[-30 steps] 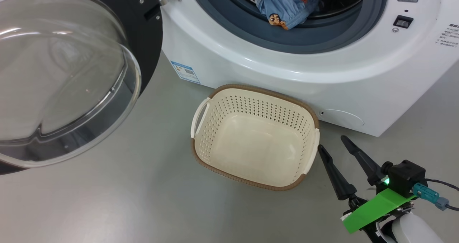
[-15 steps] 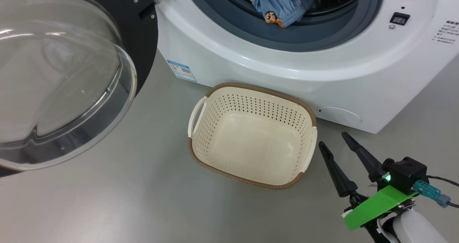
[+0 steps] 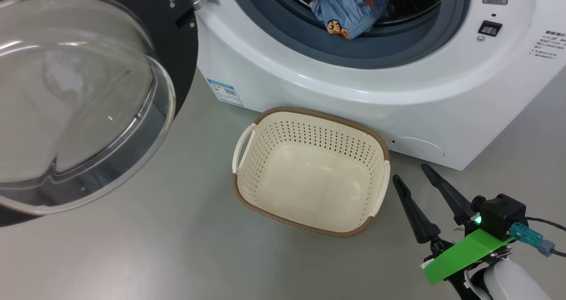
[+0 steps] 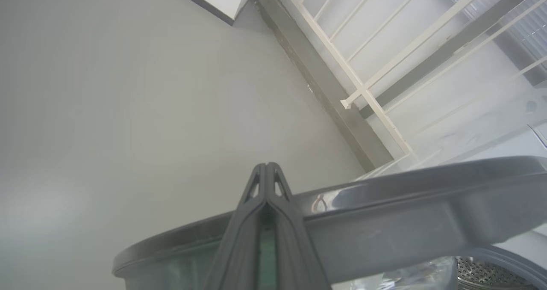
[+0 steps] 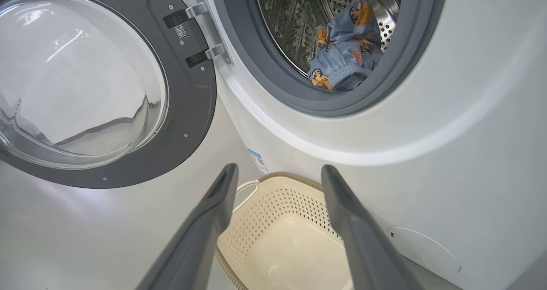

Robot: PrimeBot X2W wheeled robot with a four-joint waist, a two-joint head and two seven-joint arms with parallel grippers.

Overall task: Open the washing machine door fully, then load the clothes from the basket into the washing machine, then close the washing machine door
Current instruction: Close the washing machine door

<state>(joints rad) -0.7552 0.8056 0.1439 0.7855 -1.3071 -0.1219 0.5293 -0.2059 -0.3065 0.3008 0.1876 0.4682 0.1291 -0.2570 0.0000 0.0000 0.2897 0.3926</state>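
The washing machine door [image 3: 79, 101] stands swung open at the left, its glass bowl bulging toward me. Light blue printed clothes [image 3: 347, 5] lie inside the drum of the white washing machine [image 3: 353, 83]. The cream basket [image 3: 327, 114] sits on the floor against the machine's front with nothing in it. My right gripper [image 3: 409, 172] hangs open just right of the basket, fingers apart and holding nothing. In the left wrist view my left gripper [image 4: 266, 167] is shut, its fingers pressed together in front of the door's grey rim [image 4: 384, 213]. The right wrist view looks up past the basket [image 5: 273, 204] at the clothes [image 5: 346, 54].
Grey floor [image 3: 154, 247] spreads in front of the basket and under the door. A white railing [image 4: 363, 89] and a wall base run behind the door in the left wrist view. The machine's round lower cap [image 3: 418, 147] is just beyond my right fingertips.
The head view has shifted slightly, so the camera moved. The basket, clothes and right gripper keep their places relative to each other.
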